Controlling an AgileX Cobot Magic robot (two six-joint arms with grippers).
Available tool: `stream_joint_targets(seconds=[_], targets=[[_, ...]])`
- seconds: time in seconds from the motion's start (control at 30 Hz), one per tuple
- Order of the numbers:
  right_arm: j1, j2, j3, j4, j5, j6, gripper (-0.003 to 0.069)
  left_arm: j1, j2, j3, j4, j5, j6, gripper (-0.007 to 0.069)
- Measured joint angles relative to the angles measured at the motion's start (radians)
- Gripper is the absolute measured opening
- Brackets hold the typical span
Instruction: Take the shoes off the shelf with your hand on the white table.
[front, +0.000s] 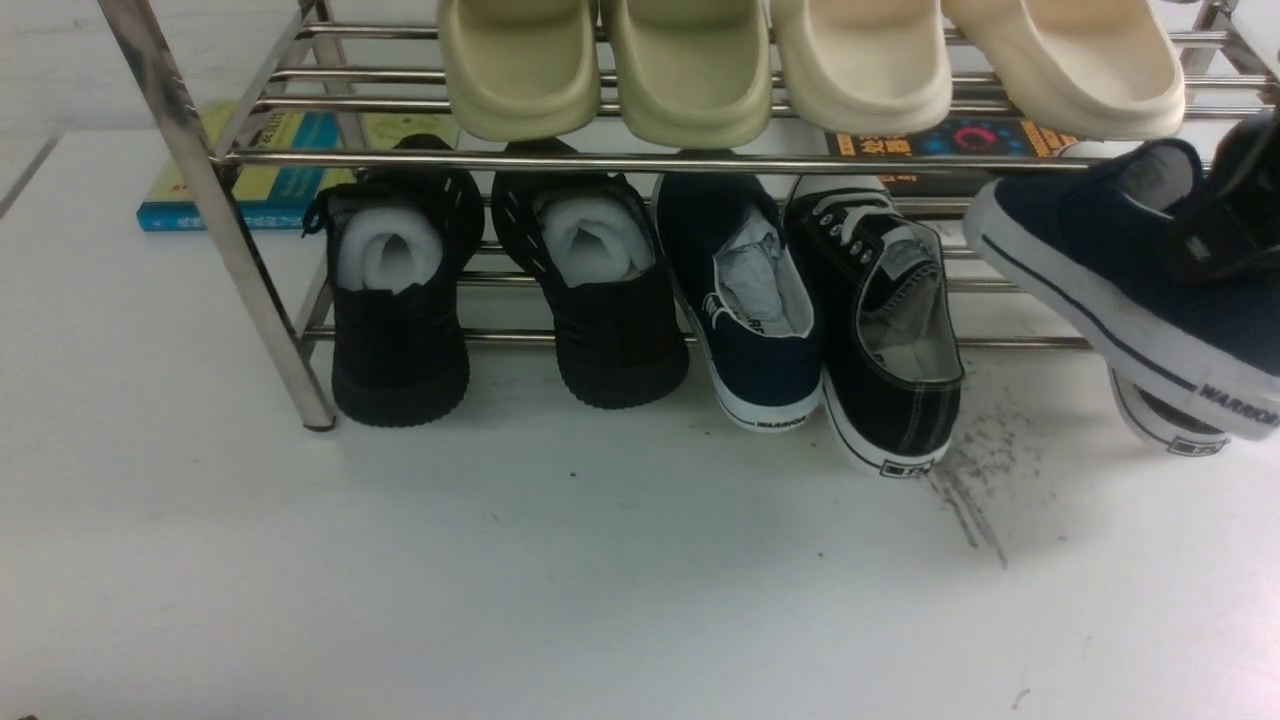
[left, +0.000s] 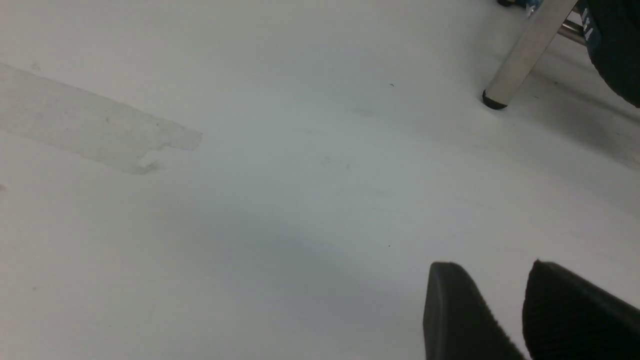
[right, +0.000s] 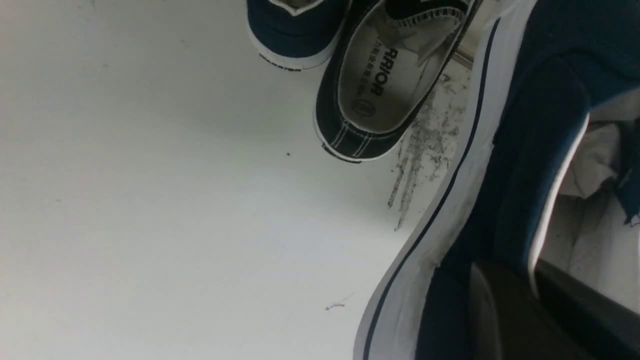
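White matte desk (front: 500, 600) fills the lower half of the front view, with a patch of dark grey scuff streaks (front: 975, 490) right of centre. Left claw (left: 495, 270), visible only in its own wrist view, hangs low over this desk, its two ribbed black fingers (left: 450, 310) apart with nothing between them.

At the right edge of the frame, the right claw (front: 1215, 235) is clamped on the collar of a navy blue canvas slip-on with a white rubber sole (front: 1100, 270). It is held off the rack, tilted, with the WARRIOR heel toward the lower right corner.

Farther back stands the shiny two-tier steel rod shelf (front: 600, 160). Its lower tier carries, left to right, two all-black knit shoes with white foam stuffing (front: 400, 330), the second navy blue slip-on stuffed with crumpled paper (front: 755, 350), and a black lace-up sneaker with white laces (front: 890, 340), their heels jutting out over the desk. Four cream foam slippers (front: 690, 80) sit on the upper tier.

Behind, a blue-and-yellow book (front: 270, 185) lies at upper left and a dark book with orange print (front: 960, 140) at upper right.
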Motion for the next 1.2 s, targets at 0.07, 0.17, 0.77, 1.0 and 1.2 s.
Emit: stream_joint_targets(seconds=[0.07,0.17,0.77,1.0,1.2], targets=[[0.000,-0.043,0.051,0.020,-0.001,0.000,0.0038,0.000,0.000,0.000,0.000,0.000,0.000,0.0239],[0.000,-0.097,0.123,0.033,-0.001,0.000,0.0038,0.000,0.000,0.000,0.000,0.000,0.000,0.0239],[0.000,-0.400,0.634,0.387,0.000,-0.047,0.0038,0.000,0.000,0.000,0.000,0.000,0.000,0.0239],[0.073,-0.371,0.662,0.397,-0.003,-0.027,0.0038,0.000,0.000,0.000,0.000,0.000,0.000,0.0239],[0.336,-0.236,0.662,0.270,-0.039,0.184,0.0038,0.000,0.000,0.000,0.000,0.000,0.000,0.0239]])
